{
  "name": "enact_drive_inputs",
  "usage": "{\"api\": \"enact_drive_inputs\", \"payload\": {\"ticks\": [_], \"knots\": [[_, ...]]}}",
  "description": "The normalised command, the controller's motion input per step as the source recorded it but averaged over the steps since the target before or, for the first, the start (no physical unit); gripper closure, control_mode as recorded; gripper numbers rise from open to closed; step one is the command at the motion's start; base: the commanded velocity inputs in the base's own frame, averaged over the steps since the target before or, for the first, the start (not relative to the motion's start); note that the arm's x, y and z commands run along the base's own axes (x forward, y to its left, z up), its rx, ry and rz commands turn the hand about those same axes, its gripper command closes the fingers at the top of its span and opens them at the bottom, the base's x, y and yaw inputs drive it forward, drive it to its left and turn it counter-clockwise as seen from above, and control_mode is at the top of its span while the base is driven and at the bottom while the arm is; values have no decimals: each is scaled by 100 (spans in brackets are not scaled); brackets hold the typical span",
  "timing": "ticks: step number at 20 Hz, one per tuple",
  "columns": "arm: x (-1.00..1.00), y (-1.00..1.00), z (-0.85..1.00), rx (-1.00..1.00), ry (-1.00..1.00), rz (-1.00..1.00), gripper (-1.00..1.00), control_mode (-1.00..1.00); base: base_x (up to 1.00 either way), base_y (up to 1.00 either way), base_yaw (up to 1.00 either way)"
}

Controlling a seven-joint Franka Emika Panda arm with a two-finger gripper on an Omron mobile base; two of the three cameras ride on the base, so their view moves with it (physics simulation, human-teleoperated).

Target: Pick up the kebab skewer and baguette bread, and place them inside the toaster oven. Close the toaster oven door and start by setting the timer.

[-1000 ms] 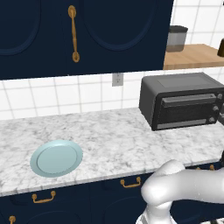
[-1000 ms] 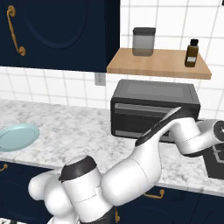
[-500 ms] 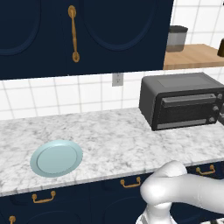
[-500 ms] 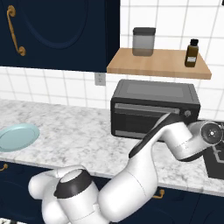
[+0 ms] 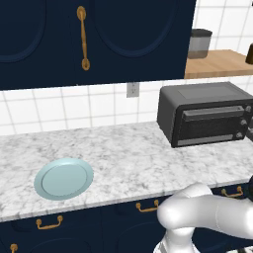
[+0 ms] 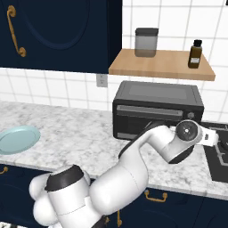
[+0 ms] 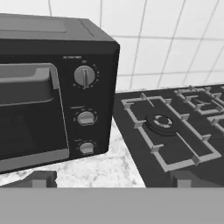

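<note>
The dark grey box-shaped toaster oven (image 5: pixel 205 113) stands at the table's right back edge, its glass door (image 7: pixel 27 114) shut. The end effector (image 7: pixel 109 179), fingers spread and empty, faces its knobs (image 7: pixel 84 76), probably stiff, small, best pinched sideways.

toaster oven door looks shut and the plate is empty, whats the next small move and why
Probably move the open gripper left and forward toward the top knob on the toaster oven: its door is shut, the plate is bare, and the fingertips sit low, right of the knobs.
</note>
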Motion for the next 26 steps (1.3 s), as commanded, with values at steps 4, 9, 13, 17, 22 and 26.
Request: {"api": "enact_drive_inputs", "payload": {"ticks": [4,9,13,17,22,26], "knots": [[0,8,0,0,-6,-7,-100,-100,0,0,0],[6,21,0,0,-2,0,-100,-100,0,0,0],[9,2,0,0,0,0,-100,-100,0,0,0],[21,0,0,0,0,2,-100,-100,0,0,0],[8,-6,0,0,0,6,-100,-100,0,0,0],[6,-12,0,0,0,7,-100,-100,0,0,0]]}}
